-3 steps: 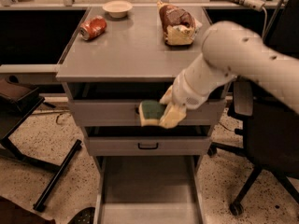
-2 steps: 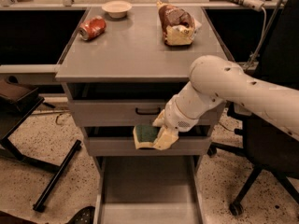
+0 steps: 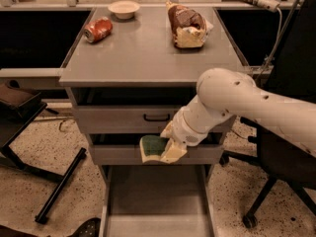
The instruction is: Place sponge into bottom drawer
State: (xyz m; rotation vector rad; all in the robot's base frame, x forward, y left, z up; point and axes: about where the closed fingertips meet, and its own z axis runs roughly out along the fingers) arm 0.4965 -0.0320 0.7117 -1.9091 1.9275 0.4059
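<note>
My gripper (image 3: 159, 148) is shut on the sponge (image 3: 152, 146), a small pad with a dark green top over pale yellow foam. It holds the sponge in front of the middle drawer, above the back of the bottom drawer (image 3: 154, 201). The bottom drawer is pulled out, a wide flat grey tray with low side walls. My white arm (image 3: 247, 105) reaches in from the right.
On the grey cabinet top (image 3: 148, 46) lie a red can (image 3: 98, 29) on its side, a small white bowl (image 3: 124, 8) and a brown-and-cream bag (image 3: 186, 24). An office chair (image 3: 276, 177) stands to the right. A black stand's legs (image 3: 54, 181) lie at the left.
My gripper has moved down and a little left with the sponge, from the top drawer's height to the middle drawer's front. The arm has followed it down.
</note>
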